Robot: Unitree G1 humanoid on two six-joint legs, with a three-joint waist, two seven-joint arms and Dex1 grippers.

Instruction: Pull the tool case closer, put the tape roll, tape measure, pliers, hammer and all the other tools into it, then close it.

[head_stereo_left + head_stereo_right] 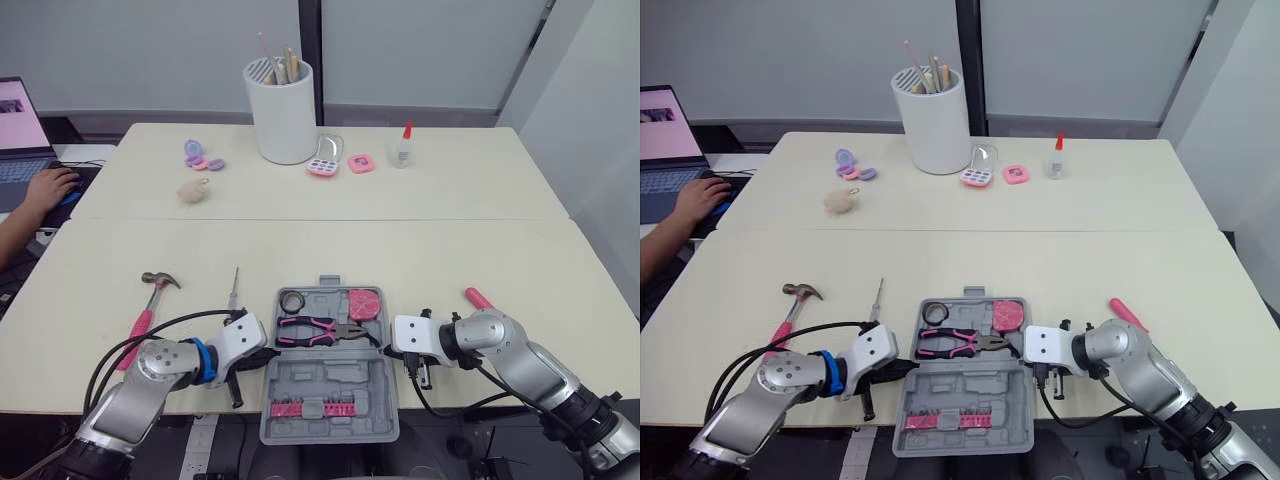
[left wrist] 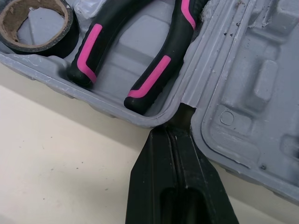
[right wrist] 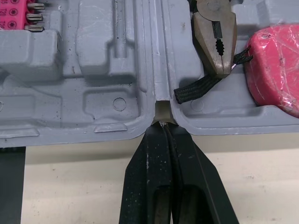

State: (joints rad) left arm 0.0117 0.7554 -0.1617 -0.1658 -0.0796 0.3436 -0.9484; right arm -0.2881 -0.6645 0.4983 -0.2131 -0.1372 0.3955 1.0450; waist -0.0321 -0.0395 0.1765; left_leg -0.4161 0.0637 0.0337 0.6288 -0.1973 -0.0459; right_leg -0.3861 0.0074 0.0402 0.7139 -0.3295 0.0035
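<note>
The grey tool case (image 1: 330, 380) lies open at the table's front edge, lid toward me with a strip of pink bits (image 1: 311, 408). Its far half holds the tape roll (image 1: 292, 301), pink-handled pliers (image 1: 320, 329) and pink tape measure (image 1: 364, 302). My left gripper (image 2: 174, 130) is shut, its tip in the hinge notch on the case's left side. My right gripper (image 3: 162, 127) is shut too, its tip at the right hinge notch. On the table to the left lie the hammer (image 1: 150, 300) and a screwdriver (image 1: 234, 290), partly under my left wrist. A pink-handled tool (image 1: 478, 298) pokes out behind my right arm.
At the back stand a white cup of sticks (image 1: 282, 110), small pink and purple cases (image 1: 325, 165), a glue bottle (image 1: 403, 147) and a fluffy ball (image 1: 194, 192). A person's hand (image 1: 45, 190) rests by a laptop (image 1: 20, 130) at far left.
</note>
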